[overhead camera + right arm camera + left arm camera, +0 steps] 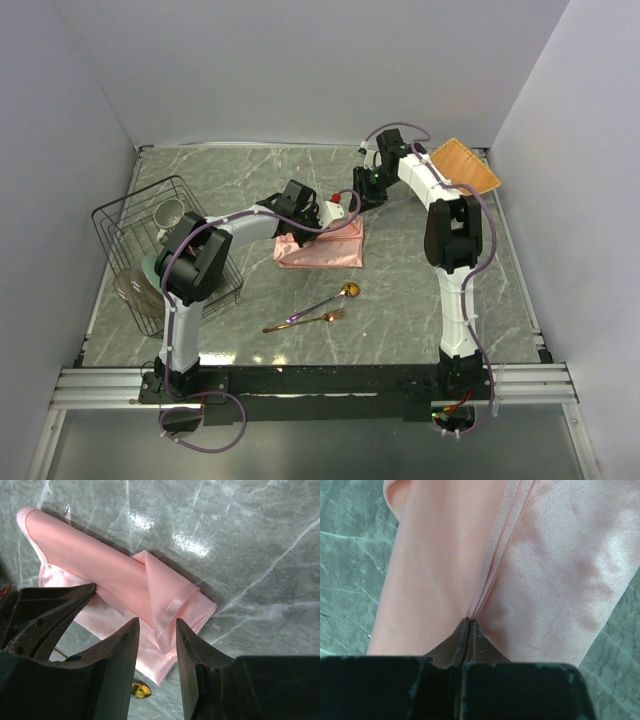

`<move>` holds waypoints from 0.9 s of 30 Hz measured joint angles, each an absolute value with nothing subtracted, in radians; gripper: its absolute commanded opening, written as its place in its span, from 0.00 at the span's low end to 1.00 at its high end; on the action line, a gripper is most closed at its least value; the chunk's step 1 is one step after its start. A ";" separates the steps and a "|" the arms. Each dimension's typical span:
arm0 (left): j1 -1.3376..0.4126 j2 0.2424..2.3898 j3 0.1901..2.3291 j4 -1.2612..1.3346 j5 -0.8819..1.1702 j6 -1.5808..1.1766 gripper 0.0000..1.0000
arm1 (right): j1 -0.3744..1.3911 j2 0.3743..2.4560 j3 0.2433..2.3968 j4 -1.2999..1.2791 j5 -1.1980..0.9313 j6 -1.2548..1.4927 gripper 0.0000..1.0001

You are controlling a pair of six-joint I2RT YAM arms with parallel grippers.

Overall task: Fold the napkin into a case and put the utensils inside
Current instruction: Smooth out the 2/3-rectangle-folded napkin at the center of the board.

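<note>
The napkin (320, 248) lies partly folded in the middle of the top view. The spoon (330, 298) and the fork (305, 322) lie close together on the table (400, 290) just below it, apart from the cloth.

The cloth looks thin, satiny and limp. I judge it light, with no stiffness of its own, and its sheen suggests the layers slide easily over each other. A fold will likely slump or creep open unless it is pressed flat. In the right wrist view 1 flap is turned over on a diagonal, and its hemmed edge runs toward the lower left of the frame.

The left claw (469, 624) is closed on a raised pleat of the napkin at the lower middle of the left wrist view, where the hem lines converge. The right claw (157, 625) has its jaws apart over the hemmed flap and grips nothing.

The hems and corners seem the best places to hold, since the doubled cloth there gives the tips something to bite. A pinch in the open middle would probably lift only the top layer and drag the rest askew.

The spoon and fork are slim, hard metal lying flat, so they are likely slippery. The middle of the handle is the sensible place to grip them.
</note>
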State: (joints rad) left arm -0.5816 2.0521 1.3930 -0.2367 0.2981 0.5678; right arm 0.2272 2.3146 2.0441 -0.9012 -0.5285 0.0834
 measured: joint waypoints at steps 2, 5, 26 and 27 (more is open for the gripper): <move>-0.582 2.052 1.393 -0.237 0.298 0.567 0.01 | 0.227 2.325 2.044 -0.901 -0.528 0.089 0.43; -0.582 2.052 1.393 -0.237 0.298 0.567 0.01 | 0.227 2.341 2.044 -0.900 -0.524 0.093 0.41; -0.582 2.045 1.380 -0.230 0.296 0.562 0.01 | 0.226 2.358 1.941 -0.908 -0.543 0.085 0.00; -0.582 2.045 1.380 -0.230 0.296 0.561 0.01 | 0.226 2.358 1.938 -0.909 -0.543 0.084 0.00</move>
